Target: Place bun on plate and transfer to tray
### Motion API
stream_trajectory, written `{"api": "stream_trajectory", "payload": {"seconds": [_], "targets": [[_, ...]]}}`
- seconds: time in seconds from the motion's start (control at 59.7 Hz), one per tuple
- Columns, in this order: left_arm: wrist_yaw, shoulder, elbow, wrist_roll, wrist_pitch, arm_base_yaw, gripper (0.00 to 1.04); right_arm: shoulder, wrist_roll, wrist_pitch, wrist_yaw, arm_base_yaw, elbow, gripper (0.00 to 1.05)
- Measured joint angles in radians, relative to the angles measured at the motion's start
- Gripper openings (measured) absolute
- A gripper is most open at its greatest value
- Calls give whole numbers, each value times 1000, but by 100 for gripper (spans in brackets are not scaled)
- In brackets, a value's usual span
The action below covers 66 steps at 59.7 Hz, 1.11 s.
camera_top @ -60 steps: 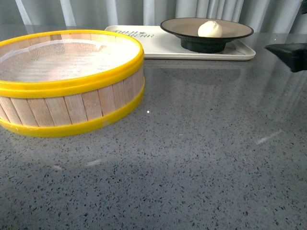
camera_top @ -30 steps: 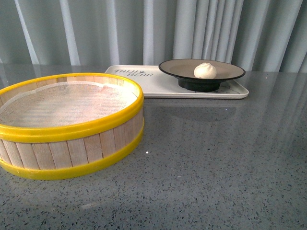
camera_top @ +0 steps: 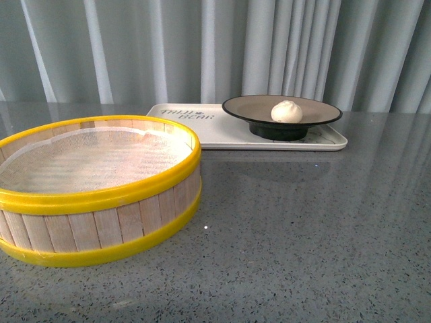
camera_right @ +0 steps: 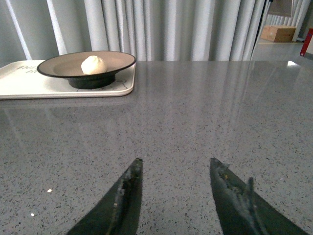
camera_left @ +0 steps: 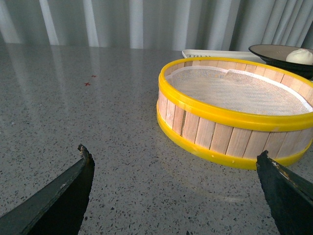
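Observation:
The white bun (camera_top: pixel 287 111) sits in the black-rimmed tan plate (camera_top: pixel 316 109), and the plate stands on the right half of the cream tray (camera_top: pixel 195 124) at the far side of the table. The right wrist view shows the same bun (camera_right: pixel 93 64), plate (camera_right: pixel 58 68) and tray (camera_right: pixel 19 83) well ahead of my right gripper (camera_right: pixel 177 166), which is open and holds nothing. My left gripper (camera_left: pixel 174 157) is wide open over bare table, short of the steamer basket; the bun (camera_left: pixel 299 56) and plate (camera_left: pixel 269 50) lie beyond it. Neither arm appears in the front view.
A yellow-rimmed wooden steamer basket (camera_top: pixel 87 202) with a white cloth liner stands at the near left, also seen as the basket (camera_left: pixel 234 117) by the left wrist. Grey speckled tabletop (camera_top: pixel 303 222) spreads to the right. Grey curtains hang behind the table.
The front view has tilted upward, showing more curtain. The dark gripper that stood at the right edge a second ago has left the front view. Bun, plate and tray have stayed put.

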<state>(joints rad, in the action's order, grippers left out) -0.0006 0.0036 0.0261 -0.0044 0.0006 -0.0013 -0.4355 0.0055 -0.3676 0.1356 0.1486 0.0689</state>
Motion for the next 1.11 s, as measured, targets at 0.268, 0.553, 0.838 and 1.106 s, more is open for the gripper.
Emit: {"api": "stream_trajectory", "payload": {"seconds": [0.268,0.553,0.838,1.106], "targets": [[0,0,0,0,0,0,98,99,-3,74,-127,-138,-32,2],[0,0,0,0,0,0,98,178,-3,108,-135,-145,-64,2],[0,0,0,0,0,0,98,246,-3,176,-135,-145,-64,2],[0,0,0,0,0,0,98,431,-3,362,-135,-146,-63,2]]}}
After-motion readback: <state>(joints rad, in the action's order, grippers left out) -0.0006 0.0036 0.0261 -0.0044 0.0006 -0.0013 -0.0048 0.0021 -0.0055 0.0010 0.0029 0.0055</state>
